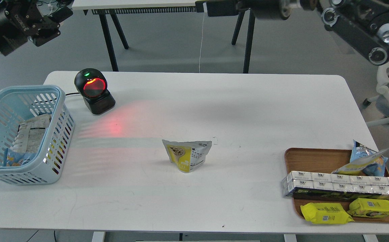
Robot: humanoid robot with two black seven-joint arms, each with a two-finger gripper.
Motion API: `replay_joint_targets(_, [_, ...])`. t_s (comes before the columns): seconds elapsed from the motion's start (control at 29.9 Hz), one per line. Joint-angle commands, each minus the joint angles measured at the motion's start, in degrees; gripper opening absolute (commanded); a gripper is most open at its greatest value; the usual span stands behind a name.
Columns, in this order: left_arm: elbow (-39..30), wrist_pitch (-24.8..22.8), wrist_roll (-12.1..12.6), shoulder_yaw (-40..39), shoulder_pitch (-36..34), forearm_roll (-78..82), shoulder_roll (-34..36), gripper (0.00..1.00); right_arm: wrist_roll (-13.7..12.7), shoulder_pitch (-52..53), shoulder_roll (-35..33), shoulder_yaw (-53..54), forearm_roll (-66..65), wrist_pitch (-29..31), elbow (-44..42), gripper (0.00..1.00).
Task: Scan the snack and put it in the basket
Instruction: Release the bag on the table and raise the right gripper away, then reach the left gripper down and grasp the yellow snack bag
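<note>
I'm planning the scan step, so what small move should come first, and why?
Probably bring the right gripper down toward the snack: it stands untouched mid-table, both arms are raised, and the scanner and basket lie to its left.

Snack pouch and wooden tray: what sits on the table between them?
Nothing: in the head view, bare white table runs from the snack pouch to the wooden tray.

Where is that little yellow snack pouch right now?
The snack stands alone mid-table in the head view, between the basket on the left and the wooden tray on the right.
</note>
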Motion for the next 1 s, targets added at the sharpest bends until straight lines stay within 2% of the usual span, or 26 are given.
replay_joint_targets(0.0, [-2.36,0.00,0.00,0.54,-3.28,4.13,-0.11,0.99,0.03,-0.45,-4.41,-0.18,20.51,-0.01,-4.64,0.99])
replay_joint_targets(0.1, [-5.26,0.00,0.00,3.35,-8.19,8.08,-0.11,0.99,0.03,-2.73,-7.58,-0.36,34.94,-0.01,-5.79,0.99])
replay_joint_targets(0.23, [-6.76,0.00,0.00,10.11,-17.85,14.14,-1.94,0.99,0.03,-5.81,-11.45,-0.18,46.57,-0.01,-6.93,0.99])
replay_joint_targets(0.43, [-8.26,0.00,0.00,22.76,-33.41,28.37,-11.60,0.99,0.03,-10.46,-13.47,0.17,62.30,-0.01,-11.85,0.99])
replay_joint_targets(0.57, [-9.93,0.00,0.00,32.51,-40.54,38.74,-19.51,0.99,0.03,-13.81,-15.23,0.17,65.48,-0.01,-12.30,0.99])
replay_joint_targets(0.64, [-10.45,0.00,0.00,36.39,-41.78,43.14,-23.29,0.99,0.03,-14.42,-16.98,0.26,65.57,-0.01,-12.38,0.99])
replay_joint_targets(0.8, [-12.65,6.11,0.00,45.00,-41.61,48.43,-30.68,0.99,0.03,-16.35,-19.71,0.43,70.30,-0.01,-12.47,0.99])
replay_joint_targets(0.97, [-10.82,15.15,0.00,54.59,-41.00,49.75,-38.24,0.99,0.03,-19.52,-19.71,0.43,75.24,-0.01,-12.38,0.99])
